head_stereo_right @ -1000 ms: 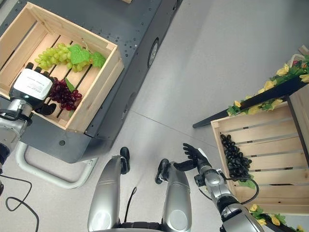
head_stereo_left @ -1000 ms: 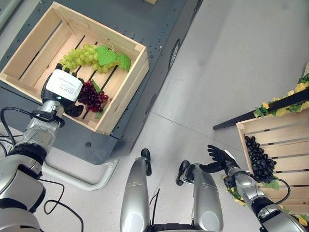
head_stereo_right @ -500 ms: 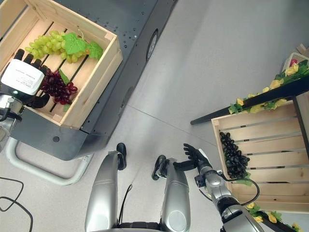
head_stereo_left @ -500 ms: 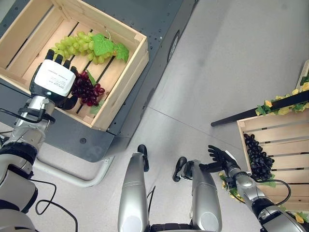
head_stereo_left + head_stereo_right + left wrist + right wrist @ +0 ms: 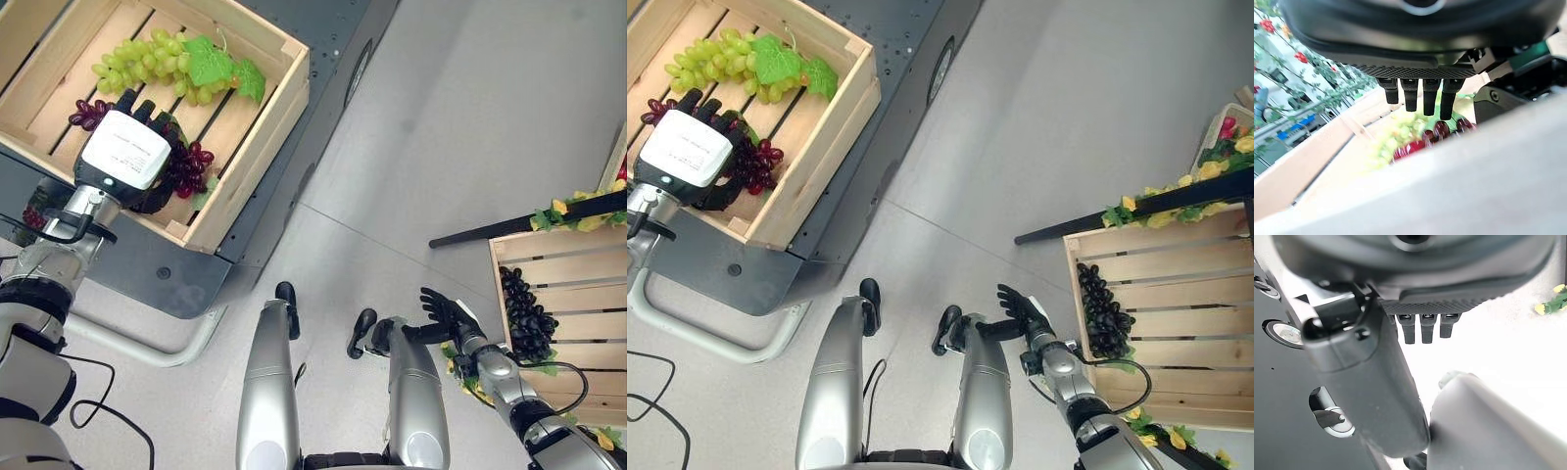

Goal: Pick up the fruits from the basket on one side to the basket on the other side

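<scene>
A wooden crate (image 5: 251,147) on my left holds a green grape bunch (image 5: 147,64) with leaves and a red grape bunch (image 5: 192,164). My left hand (image 5: 122,155) lies on top of the red bunch. Its fingers (image 5: 1422,98) reach out straight over the grapes, and its thumb sits at the bunch's near side. Red grapes (image 5: 656,106) also poke out on both sides of the hand. A second wooden crate (image 5: 578,284) on my right holds a black grape bunch (image 5: 524,315). My right hand (image 5: 446,309) hangs open and empty, low beside that crate.
The left crate rests on a dark grey cart (image 5: 333,44) with a white tube frame (image 5: 147,343) at its base. A dark shelf edge with yellow flowers and leaves (image 5: 578,204) runs above the right crate. Grey floor (image 5: 441,147) separates the two crates.
The camera has shifted. My left hand has slid across from beside the red bunch to on top of it. The right hand has stayed where it was.
</scene>
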